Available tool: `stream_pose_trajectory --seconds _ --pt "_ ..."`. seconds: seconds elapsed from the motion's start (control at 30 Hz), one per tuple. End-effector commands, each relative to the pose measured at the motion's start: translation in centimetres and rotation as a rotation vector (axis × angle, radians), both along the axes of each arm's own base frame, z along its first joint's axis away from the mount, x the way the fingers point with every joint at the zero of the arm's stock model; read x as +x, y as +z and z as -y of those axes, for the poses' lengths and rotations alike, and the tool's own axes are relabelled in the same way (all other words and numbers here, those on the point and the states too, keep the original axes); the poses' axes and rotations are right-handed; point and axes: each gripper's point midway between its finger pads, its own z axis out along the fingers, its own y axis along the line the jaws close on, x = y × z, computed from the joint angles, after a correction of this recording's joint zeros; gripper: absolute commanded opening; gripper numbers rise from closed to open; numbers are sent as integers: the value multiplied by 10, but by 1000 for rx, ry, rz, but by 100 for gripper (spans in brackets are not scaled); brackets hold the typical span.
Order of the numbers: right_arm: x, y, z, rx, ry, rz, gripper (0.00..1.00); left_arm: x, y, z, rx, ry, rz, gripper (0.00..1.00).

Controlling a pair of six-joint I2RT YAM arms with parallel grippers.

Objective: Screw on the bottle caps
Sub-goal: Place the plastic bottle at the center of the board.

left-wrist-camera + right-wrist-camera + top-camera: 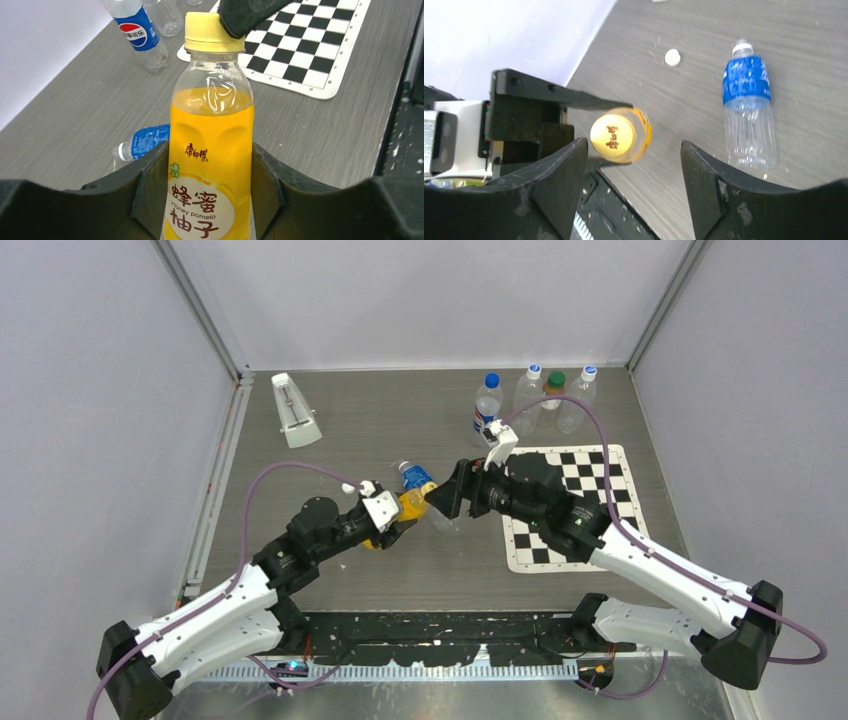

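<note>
My left gripper (209, 150) is shut on a yellow honey pomelo bottle (210, 165) and holds it on its side; both show in the top view, gripper (393, 523) and bottle (412, 506). The yellow cap (209, 32) sits on the bottle's neck. My right gripper (634, 145) is open, its fingers (559, 175) either side of and just short of the yellow cap (613, 136); one finger (250, 15) overlaps the cap's edge. A white cap (672, 57) lies loose on the table. A capless blue-labelled bottle (748, 105) lies beside it. No loose blue cap is in view.
Several capped bottles (535, 395) stand at the back right, one with a dark green cap (556, 378). A checkerboard mat (590, 465) lies under the right arm. A white wedge-shaped object (296, 410) stands at the back left.
</note>
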Motion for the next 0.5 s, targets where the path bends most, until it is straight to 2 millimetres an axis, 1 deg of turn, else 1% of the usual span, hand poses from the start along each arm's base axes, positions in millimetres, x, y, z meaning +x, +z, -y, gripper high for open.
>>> stream_pose_trajectory --seconds 0.0,0.07,0.17,0.2,0.23,0.4,0.47 --pt "23 46 -4 153 -74 181 70 6 57 15 -212 4 25 0" --pt "26 54 -9 188 -67 201 67 8 66 16 -225 8 31 0" --pt "29 57 -13 213 -63 225 64 11 74 20 -226 6 29 0" --pt "30 60 -15 224 -63 237 61 13 77 22 -235 7 27 0" --pt "30 60 -15 226 -62 241 59 14 80 23 -245 8 27 0" --pt "32 62 -16 233 -62 272 54 22 93 32 -289 16 17 1" --pt "34 60 -13 226 -75 294 44 25 93 37 -303 15 4 1"
